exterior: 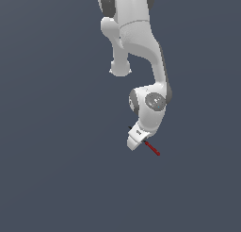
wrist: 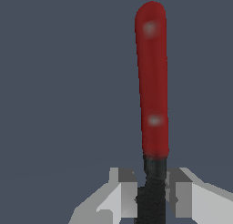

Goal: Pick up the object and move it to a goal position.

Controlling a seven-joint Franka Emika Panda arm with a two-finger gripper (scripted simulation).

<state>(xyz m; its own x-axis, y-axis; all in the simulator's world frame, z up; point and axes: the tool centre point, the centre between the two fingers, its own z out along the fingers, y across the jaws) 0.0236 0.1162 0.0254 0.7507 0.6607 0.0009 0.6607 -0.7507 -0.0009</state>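
Observation:
The object is a thin stick with a red end (exterior: pixel 153 149) and a black half. In the exterior view it pokes out from under the white hand of the arm, toward the exterior view's right. The wrist view shows the red part (wrist: pixel 153 82) running away from the camera and the black part (wrist: pixel 152 191) sitting between the two grey fingers (wrist: pixel 124 191). My gripper (wrist: pixel 152 198) is shut on the black half, with the pads pressed against both of its sides. In the exterior view the gripper (exterior: pixel 139 140) is mostly hidden by the hand.
A plain dark blue-grey floor (exterior: pixel 56 169) fills both views. The white arm (exterior: pixel 136 42) reaches down from the top of the exterior view. No other object shows.

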